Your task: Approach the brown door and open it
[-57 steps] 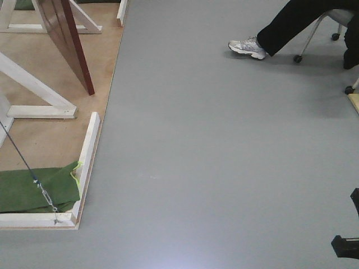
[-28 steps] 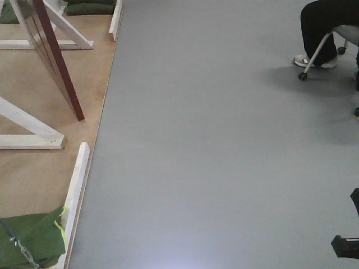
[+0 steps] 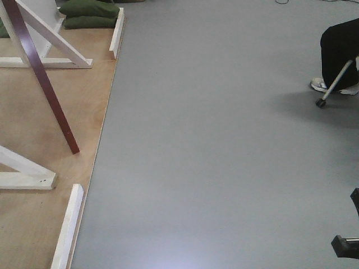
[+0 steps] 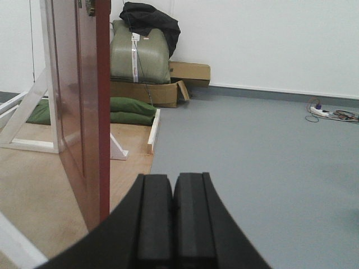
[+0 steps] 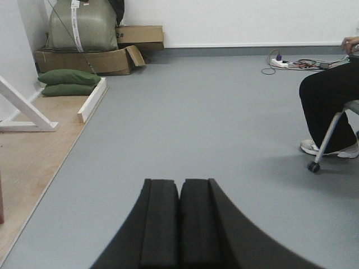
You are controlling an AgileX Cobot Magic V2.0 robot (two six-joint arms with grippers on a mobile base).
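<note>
Around the brown door [image 3: 42, 78] stand white braces [image 3: 50, 63].

Grey floor [image 3: 213, 140], covers most of front view. Plywood platform [image 3: 84, 95] at left, w/ white wooden braces [image 3: 67, 63] and white edge battens [image 3: 67, 230] along its border. 2 green sandbags [image 3: 90, 14], stacked, at far corner of platform. Against white wall [image 4: 269, 39]: open cardboard boxes [image 4: 168, 92], olive-green sack [image 4: 140, 56] upright on them, black cloth [image 4: 151, 17] on top of sack. Power strip [image 4: 320, 110] w/ tangled cables on floor nr wall. Seated person, black trousers [image 5: 325, 106], white sneaker [image 5: 328, 148], on chair w/ castor [image 5: 312, 166], right side.
</note>
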